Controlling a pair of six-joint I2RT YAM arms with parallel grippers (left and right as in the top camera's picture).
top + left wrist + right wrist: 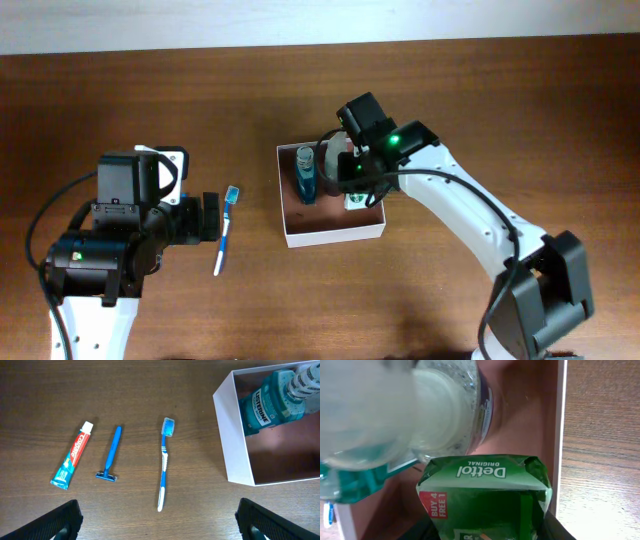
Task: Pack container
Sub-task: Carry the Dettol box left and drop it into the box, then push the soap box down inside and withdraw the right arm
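Observation:
The container (331,239) is a square white-walled box with a reddish-brown inside, at the table's middle. A teal Listerine mouthwash bottle (307,176) is in its left part. My right gripper (353,188) is over the container's right side, shut on a green Dettol soap pack (354,201). In the right wrist view the pack (485,490) sits between the fingers (487,534), beside the bottle (395,420) and close to the container wall (561,435). My left gripper (210,216) is open and empty, left of a blue-white toothbrush (226,230).
The left wrist view shows a toothpaste tube (73,462), a blue razor (111,454) and the toothbrush (164,462) lying on the wood left of the container (232,445), with the open fingers (157,527) below them. The bottle (270,402) stands inside.

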